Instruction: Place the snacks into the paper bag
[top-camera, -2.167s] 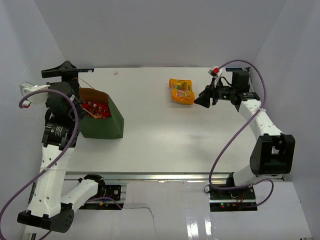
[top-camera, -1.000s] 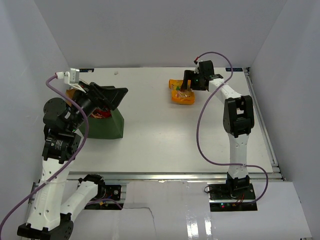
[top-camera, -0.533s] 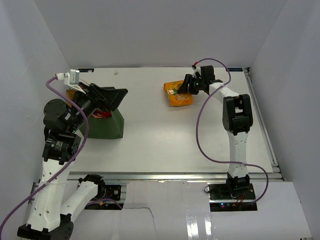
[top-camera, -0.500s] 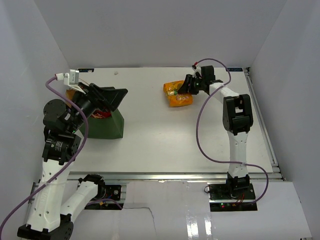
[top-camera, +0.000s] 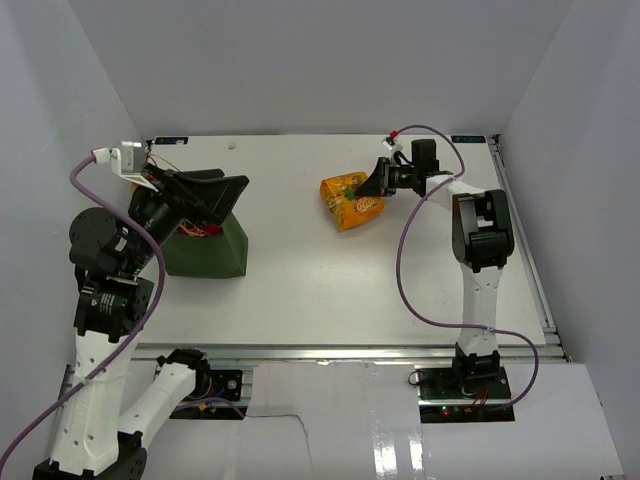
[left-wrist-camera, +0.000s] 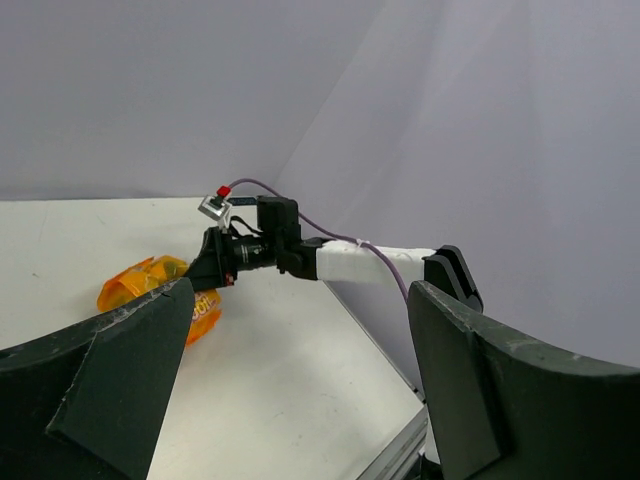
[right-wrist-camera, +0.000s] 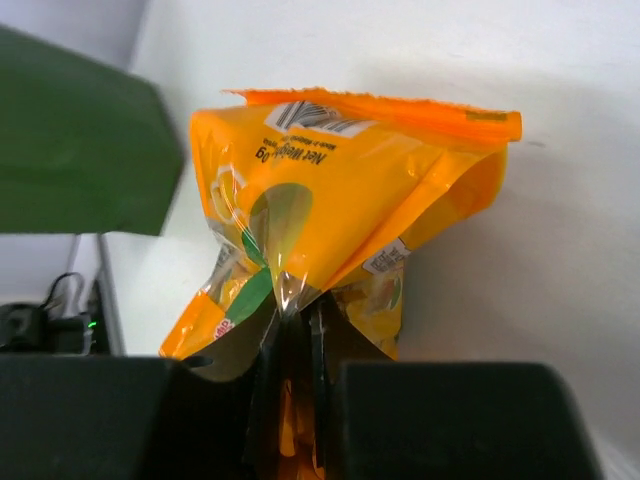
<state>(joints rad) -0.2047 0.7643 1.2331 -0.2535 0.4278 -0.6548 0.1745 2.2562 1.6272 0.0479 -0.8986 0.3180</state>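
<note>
The orange-yellow pouch (top-camera: 349, 200) lies at the back middle of the table, one side pulled up. My right gripper (top-camera: 377, 185) is shut on its crinkled edge; the right wrist view shows the pouch (right-wrist-camera: 340, 190) pinched between the dark fingers of that gripper (right-wrist-camera: 295, 322). At the left stands the dark green paper bag (top-camera: 208, 250), with a bit of red packet (top-camera: 190, 230) showing inside. My left gripper (top-camera: 215, 190) hovers over the bag's mouth, open and holding nothing. In the left wrist view its fingers (left-wrist-camera: 110, 380) frame the far pouch (left-wrist-camera: 150, 285).
White walls close the table at the back and both sides. The right arm (top-camera: 470, 230) stretches along the right half toward the back. An aluminium rail (top-camera: 340, 352) runs along the near edge. The paper bag (right-wrist-camera: 70, 140) shows beyond the pouch in the right wrist view.
My right gripper has shut on the pouch's edge and tipped the pouch up, dragging it slightly left. The left arm has shifted a little while staying open over the bag.
</note>
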